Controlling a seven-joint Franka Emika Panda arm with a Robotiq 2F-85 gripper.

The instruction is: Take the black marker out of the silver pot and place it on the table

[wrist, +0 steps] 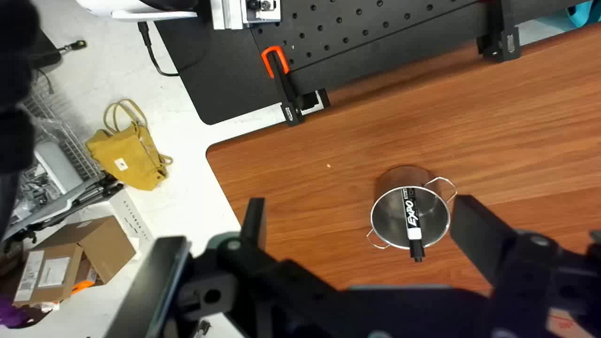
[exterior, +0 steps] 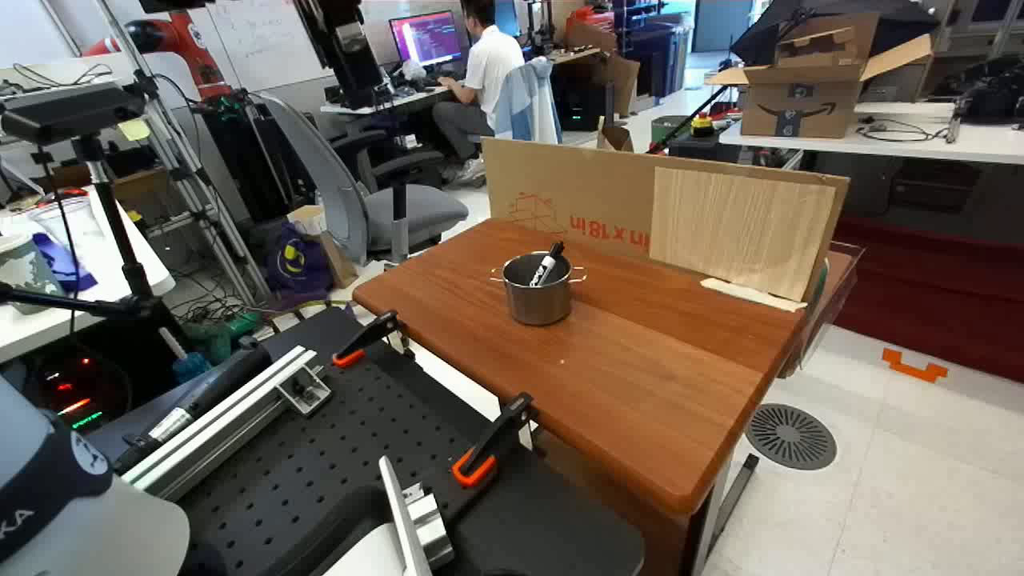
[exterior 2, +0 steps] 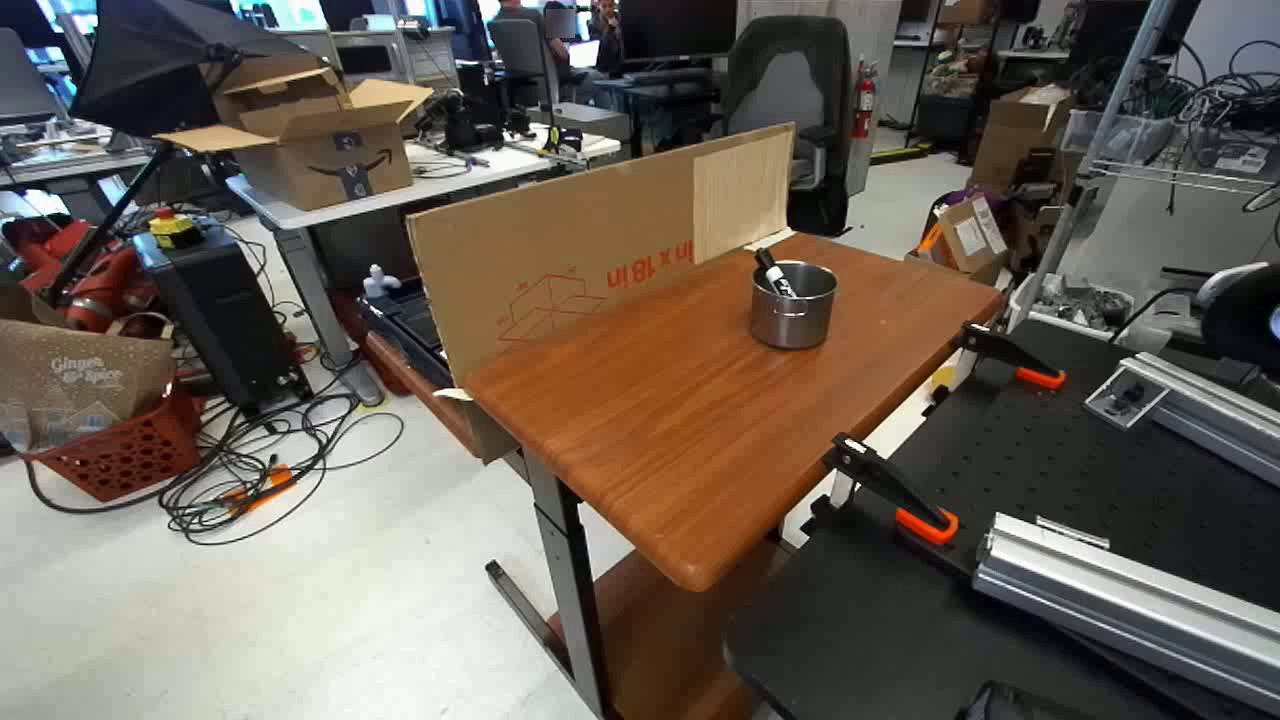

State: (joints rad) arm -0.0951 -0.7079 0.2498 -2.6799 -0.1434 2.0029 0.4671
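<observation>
The silver pot (exterior: 540, 306) stands upright on the reddish-brown table (exterior: 640, 392); it also shows in an exterior view (exterior 2: 790, 325) and in the wrist view (wrist: 389, 180). The black marker (exterior: 547, 266) leans inside it, its black cap sticking out over the rim; it also shows in an exterior view (exterior 2: 776, 276). In the wrist view the marker (wrist: 411, 213) has a white band and EXPO lettering. My gripper (wrist: 359, 201) is open and empty above the table (wrist: 300, 164). The pot appears between its fingers, nearer the right one in the picture, apart from both.
A cardboard sheet (exterior 2: 560, 250) with a pale wooden panel (exterior: 740, 232) stands along the table's far edge. A black perforated bench (exterior: 384, 424) adjoins the near edge. Black and orange clamps (exterior: 492, 444) grip there. A white desk (exterior: 904, 140) holds an open box.
</observation>
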